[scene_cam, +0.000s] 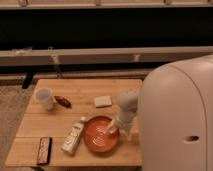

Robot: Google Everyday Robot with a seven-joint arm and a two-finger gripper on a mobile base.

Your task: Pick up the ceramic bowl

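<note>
The ceramic bowl (100,138) is wide, shallow and orange-red with pale swirl lines inside. It sits on the wooden table (80,112) near the front right. My gripper (114,128) hangs from the pale arm and reaches down at the bowl's right rim, one finger over the inside of the bowl. My large white arm housing (175,117) fills the right side of the view and hides the table's right edge.
A white mug (44,98) stands at the table's left, with a small red item (62,101) beside it. A white square piece (103,101) lies at the middle. A white bottle (73,136) lies left of the bowl. A dark flat packet (44,149) lies front left.
</note>
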